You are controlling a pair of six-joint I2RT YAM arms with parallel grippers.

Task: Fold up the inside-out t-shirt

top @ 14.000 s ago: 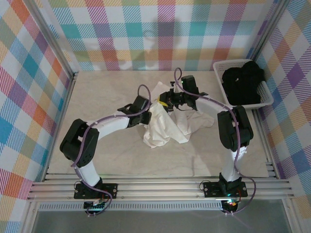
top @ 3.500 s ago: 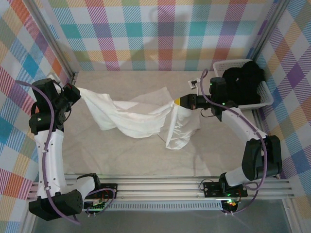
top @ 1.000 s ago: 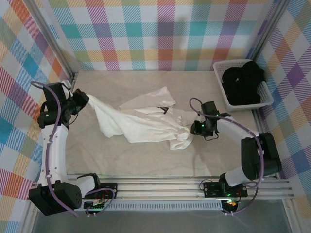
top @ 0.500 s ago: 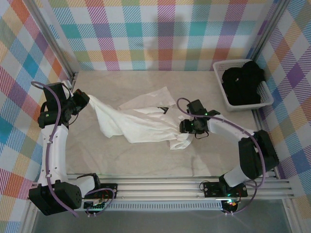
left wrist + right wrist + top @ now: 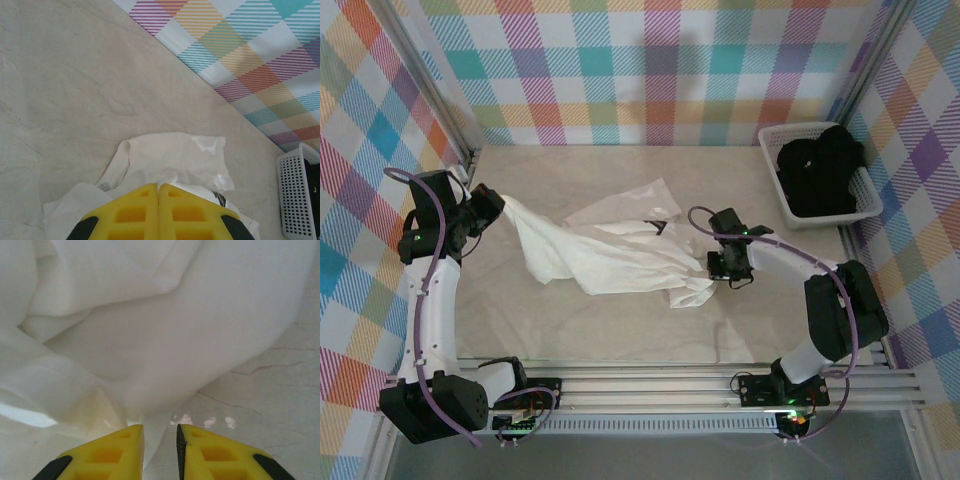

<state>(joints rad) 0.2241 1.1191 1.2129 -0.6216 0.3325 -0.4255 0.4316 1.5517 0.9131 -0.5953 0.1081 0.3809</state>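
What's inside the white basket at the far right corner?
A black garment fills the white plastic basket; whatever lies beneath it, including the basket floor, is covered.

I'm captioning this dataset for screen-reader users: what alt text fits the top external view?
A crumpled white t-shirt lies stretched across a pale table, its left end lifted in the left gripper, the right gripper partly open just above its right end. A white basket holding a black garment sits at the far right corner.

table front [image 5: 620,335]: free | centre: t-shirt [image 5: 620,262] sprawled | far-right: basket [image 5: 775,178]
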